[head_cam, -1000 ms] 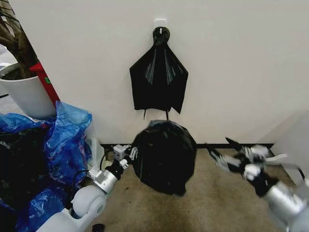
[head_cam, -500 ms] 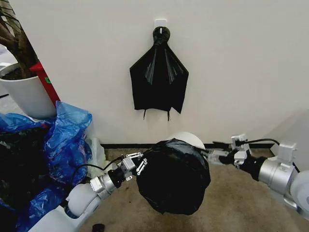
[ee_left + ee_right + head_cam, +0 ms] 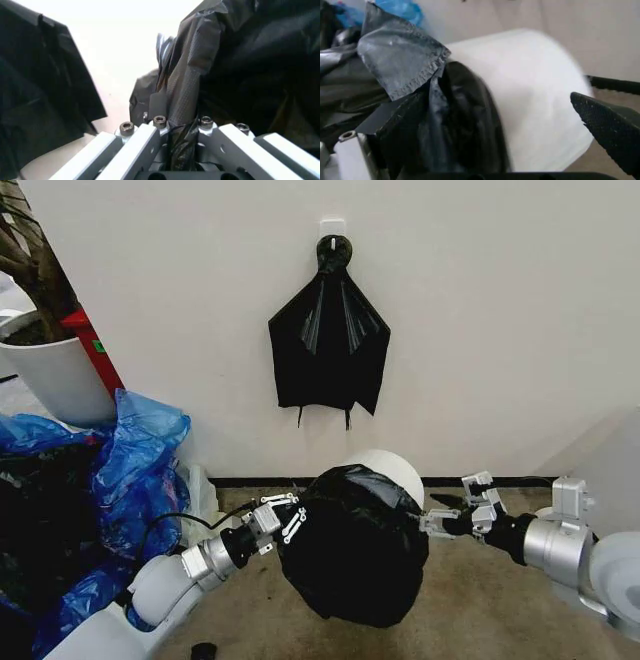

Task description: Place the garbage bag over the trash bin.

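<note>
While the garbage bag (image 3: 350,545) hangs stretched between the two arms just above the floor, the trash bin (image 3: 392,468) is held up off the floor, partly covered by it, its cream-white wall poking out past the black plastic. The left gripper (image 3: 278,518) is pinching a gathered fold of the bag's edge. The right gripper (image 3: 447,521) reaches in at the opposite edge with its fingers spread, one pad standing well clear.

The plastic is thin and slick, so it could slide off the bin's tapering wall if the single pinch pulls unevenly, or tear at the fold.

The left wrist view confirms the fold (image 3: 181,123) clamped between the fingers. The right wrist view shows the bag already wrapped around part of the bin's wall (image 3: 535,93).
</note>
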Tool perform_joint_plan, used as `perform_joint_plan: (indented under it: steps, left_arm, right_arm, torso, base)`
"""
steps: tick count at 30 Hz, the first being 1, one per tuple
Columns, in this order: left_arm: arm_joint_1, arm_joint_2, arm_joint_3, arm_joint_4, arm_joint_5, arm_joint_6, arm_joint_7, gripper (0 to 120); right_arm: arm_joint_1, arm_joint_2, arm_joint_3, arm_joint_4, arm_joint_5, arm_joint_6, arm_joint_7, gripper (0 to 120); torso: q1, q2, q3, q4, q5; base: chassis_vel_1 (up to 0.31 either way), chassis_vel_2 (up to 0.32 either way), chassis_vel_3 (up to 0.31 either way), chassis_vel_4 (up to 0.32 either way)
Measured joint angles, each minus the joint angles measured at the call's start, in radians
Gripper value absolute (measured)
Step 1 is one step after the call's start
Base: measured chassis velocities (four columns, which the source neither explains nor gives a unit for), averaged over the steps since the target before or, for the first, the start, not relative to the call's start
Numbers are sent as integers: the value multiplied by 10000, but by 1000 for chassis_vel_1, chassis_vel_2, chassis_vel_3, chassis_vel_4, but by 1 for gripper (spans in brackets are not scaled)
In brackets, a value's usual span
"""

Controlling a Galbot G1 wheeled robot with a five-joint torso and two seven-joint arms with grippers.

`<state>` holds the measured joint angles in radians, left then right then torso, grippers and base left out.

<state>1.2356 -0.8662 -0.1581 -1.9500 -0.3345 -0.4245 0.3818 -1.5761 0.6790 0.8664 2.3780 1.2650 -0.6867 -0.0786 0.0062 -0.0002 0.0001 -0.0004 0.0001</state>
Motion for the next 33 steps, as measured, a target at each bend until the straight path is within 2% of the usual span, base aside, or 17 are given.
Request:
perform_joint_plan:
  steps: [2, 5, 13, 18, 33]
  left_arm:
    - [-51, 60, -17, -55, 105, -20, -10, 1]
    - [-79, 221, -32, -267, 193, -36, -37, 1]
    - [244, 418, -108, -760, 140, 14, 233, 1]
    - [477, 522, -70, -1192, 166, 14, 361, 1]
    - [463, 646, 84, -1352, 152, -12, 492, 1]
  right_arm:
    - [-96, -238, 12, 20, 240, -244, 128, 100]
    - [98, -587, -174, 129, 1578, -486, 901, 100]
    - [480, -452, -834, -255, 871, -103, 965, 100]
    - [525, -356, -746, -929, 660, 146, 825, 100]
    - [456, -277, -356, -1288, 906, 212, 866, 100]
  torso:
    - [0, 0, 0, -1, -2]
    - [-1, 0, 0, 2, -2]
    - [-2, 0, -1, 2, -1]
    - [-2, 1, 0, 1, 1]
    - [-2, 2, 0, 1, -1]
  base:
    - [0, 0, 0, 0]
    - [0, 0, 0, 0]
    - [0, 0, 0, 0]
    - [0, 0, 0, 0]
    - [0, 0, 0, 0]
